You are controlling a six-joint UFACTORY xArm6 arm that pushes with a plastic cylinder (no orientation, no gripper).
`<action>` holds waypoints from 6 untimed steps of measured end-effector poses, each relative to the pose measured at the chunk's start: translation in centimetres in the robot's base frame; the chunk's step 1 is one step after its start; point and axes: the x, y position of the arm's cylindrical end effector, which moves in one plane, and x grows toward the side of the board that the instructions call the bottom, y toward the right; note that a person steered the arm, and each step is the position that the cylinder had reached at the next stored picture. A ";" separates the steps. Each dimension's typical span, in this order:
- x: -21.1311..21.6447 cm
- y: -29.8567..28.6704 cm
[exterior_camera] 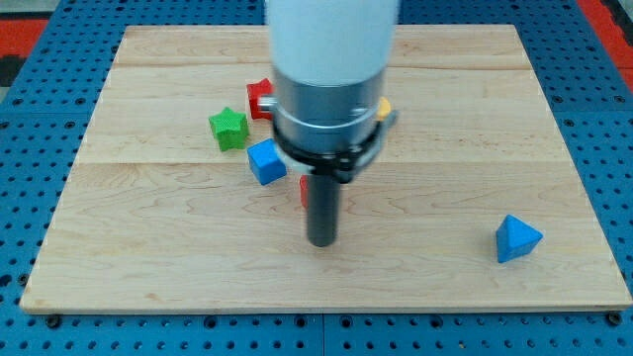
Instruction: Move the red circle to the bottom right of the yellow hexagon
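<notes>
Camera view has my tip [321, 241] down on the bench [148, 267], with a red block [305, 190] partly behind the rod, shape hidden. Yellow block [384, 107] peeks out behind the arm; it's a plain rod tool, so nothing's gripped.

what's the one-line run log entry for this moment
tip just below red block, touching unclear | yellow block mostly hidden behind arm | blue cube left of tip | task not done

The pale wooden board surface [178, 267] carries a green star-shaped block [228, 129], a blue cube block [265, 161] just beside it, a partly hidden red block [260, 98], a yellow sliver [384, 107], and a blue triangular block [517, 238] well apart.
</notes>
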 end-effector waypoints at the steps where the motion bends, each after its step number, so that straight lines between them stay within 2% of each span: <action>1: -1.6 -2.4; 2: -1.6 3.1; 3: -3.7 5.4; 4: 1.1 5.2; 5: -1.3 -0.5; 6: -4.5 -0.8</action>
